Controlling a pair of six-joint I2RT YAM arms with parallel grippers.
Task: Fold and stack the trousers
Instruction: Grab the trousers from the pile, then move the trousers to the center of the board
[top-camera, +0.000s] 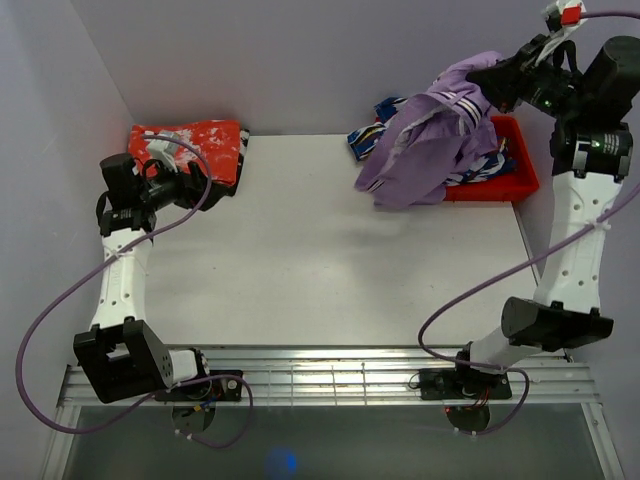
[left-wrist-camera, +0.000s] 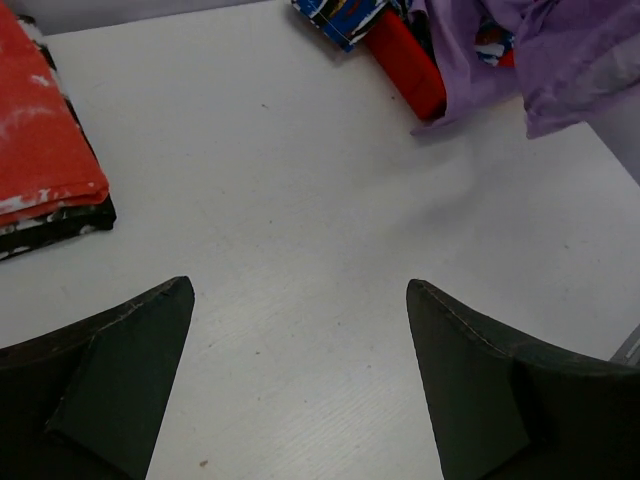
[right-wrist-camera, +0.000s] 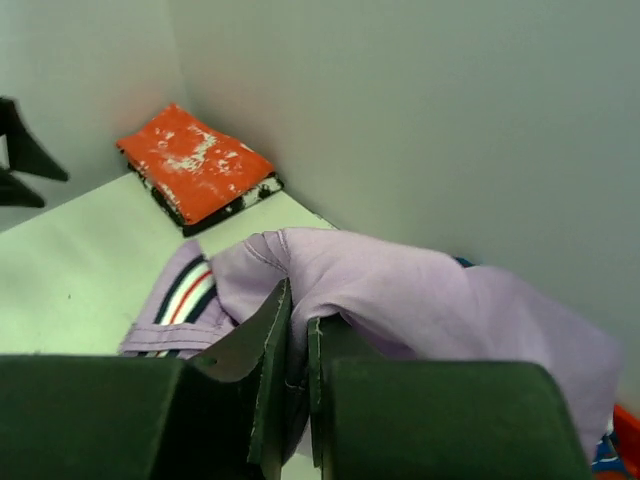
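The lilac trousers (top-camera: 425, 140) hang in a crumpled bunch from my right gripper (top-camera: 492, 78), lifted above the red bin (top-camera: 520, 170) at the table's back right; the lower folds reach the table. In the right wrist view my right gripper (right-wrist-camera: 300, 320) is shut on a fold of the trousers (right-wrist-camera: 400, 290), whose striped waistband (right-wrist-camera: 190, 295) shows below. My left gripper (top-camera: 215, 185) is open and empty above the table's left side, beside the folded red-orange cloth (top-camera: 190, 145). In the left wrist view, its fingertips (left-wrist-camera: 160, 310) stand wide apart over bare table.
The red bin holds a blue-white-red patterned garment (top-camera: 375, 135), partly hidden under the trousers; it also shows in the left wrist view (left-wrist-camera: 340, 15). The folded red-orange cloth lies on a black-and-white one (left-wrist-camera: 50, 225) at the back left. Walls close the left, right and back.
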